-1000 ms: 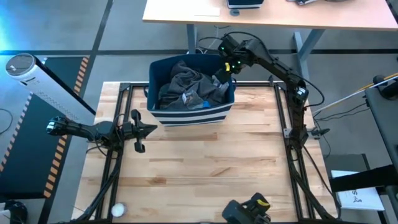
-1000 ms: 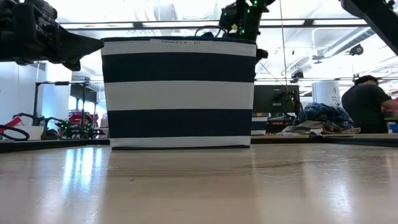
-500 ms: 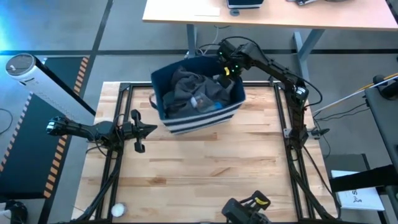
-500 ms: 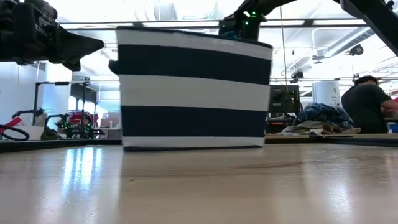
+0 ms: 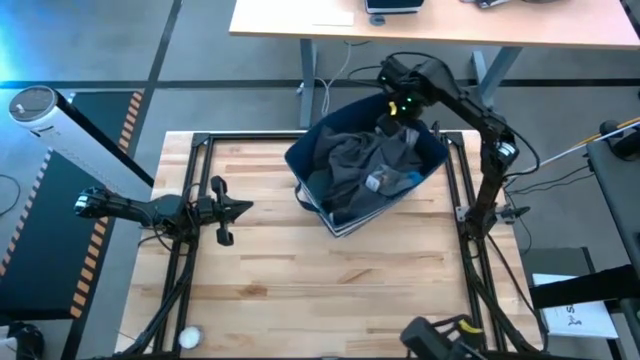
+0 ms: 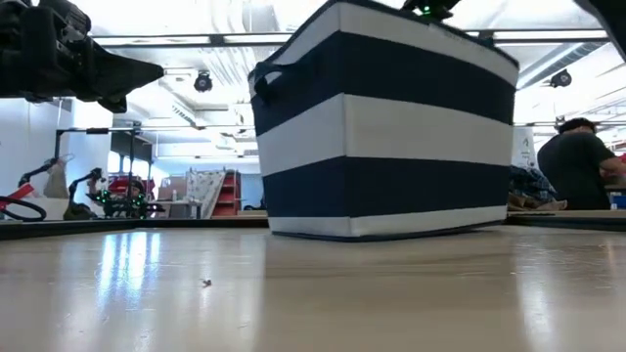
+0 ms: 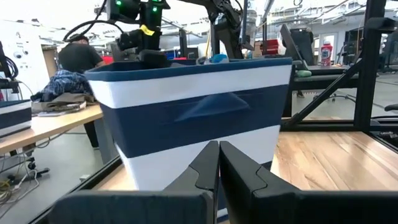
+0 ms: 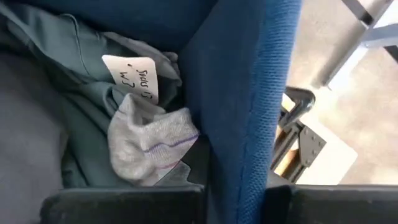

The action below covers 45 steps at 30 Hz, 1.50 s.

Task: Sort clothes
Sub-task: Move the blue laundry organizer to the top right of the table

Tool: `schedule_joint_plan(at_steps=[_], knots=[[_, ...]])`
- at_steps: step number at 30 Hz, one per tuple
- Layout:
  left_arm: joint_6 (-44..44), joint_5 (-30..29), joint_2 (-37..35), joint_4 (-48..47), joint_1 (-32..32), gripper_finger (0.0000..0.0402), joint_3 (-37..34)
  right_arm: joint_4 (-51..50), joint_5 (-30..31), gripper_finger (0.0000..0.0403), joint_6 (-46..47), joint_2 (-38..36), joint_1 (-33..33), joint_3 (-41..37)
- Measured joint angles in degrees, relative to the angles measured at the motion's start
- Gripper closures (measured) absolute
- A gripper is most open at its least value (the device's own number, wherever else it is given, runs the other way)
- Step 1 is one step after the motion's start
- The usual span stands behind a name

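Sitting skewed on the wooden counter (image 5: 330, 290), the navy striped bin (image 5: 345, 215) has its long axis running diagonally, from near the counter's middle toward the far right corner. Its far corner is lifted, so the bin tips toward the counter's centre; the low view shows its base raised on one side. The right pincer (image 5: 398, 106) is clamped on the bin's rim at that far corner, with blue wall fabric filling the right wrist view between its fingers. Inside lie the clothes (image 5: 365, 165), heaped: a large dark charcoal garment (image 5: 350, 160) on top, a teal-green piece (image 8: 74, 68) bearing a white tag (image 8: 132, 76), a grey sock (image 8: 146, 146) tucked against the inner wall, and a small blue scrap (image 5: 412, 178). Open wood spreads across the near half and the left side. The left pincer (image 5: 235, 208) hovers low over the counter's left edge, fingers together, pointing at the bin, well apart from it.
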Motion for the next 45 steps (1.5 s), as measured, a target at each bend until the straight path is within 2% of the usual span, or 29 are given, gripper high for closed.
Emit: schedule_joint_plan(at_steps=[2,6,13,17,20,22,25,29,31,36,41,45], knots=[[-0.02,0.00,0.00,0.02,-0.01,0.0402,0.00,-0.03,-0.03,0.0400,-0.21,-1.64,-0.61,-1.48],[-0.06,0.00,0.02,0.05,0.00,0.0402,0.00,0.90,3.98,0.0377,-0.73,-5.00,-1.26,-3.25],[-0.03,0.00,0.02,0.22,0.01,0.0402,0.00,2.13,9.88,0.0298,-3.16,-9.56,-2.15,-1.04],[0.12,-0.01,0.02,0.27,0.00,0.0402,0.00,1.68,8.98,0.0249,-5.97,-11.20,-2.12,2.38],[0.28,0.00,0.02,0.26,0.00,0.0402,0.00,1.42,2.29,0.0238,-10.13,-12.83,-1.89,4.35],[0.68,0.00,0.02,0.28,0.01,0.0402,0.00,1.46,-3.51,0.0251,-13.18,-14.23,-0.59,5.46],[1.05,-0.01,0.02,0.32,-0.01,0.0402,0.00,1.26,-9.61,0.0296,-18.43,-16.41,2.94,6.56],[1.12,-0.01,0.02,0.39,0.01,0.0402,0.00,1.22,-12.78,0.0378,-23.49,-20.12,11.04,6.60],[1.12,-0.02,0.02,0.39,0.00,0.0402,0.00,1.19,-12.90,0.0395,-24.26,-21.38,15.90,6.23],[1.12,-0.02,0.02,0.42,0.00,0.0402,0.00,1.64,-12.00,0.0396,-21.88,-22.65,29.31,5.02],[1.12,-0.02,0.02,0.42,0.01,0.0402,0.00,1.50,-5.43,0.0401,-19.26,-21.20,42.85,3.01],[1.12,-0.02,0.02,0.42,0.01,0.0402,0.00,1.62,-2.30,0.0401,-16.14,-18.98,50.76,0.15]])
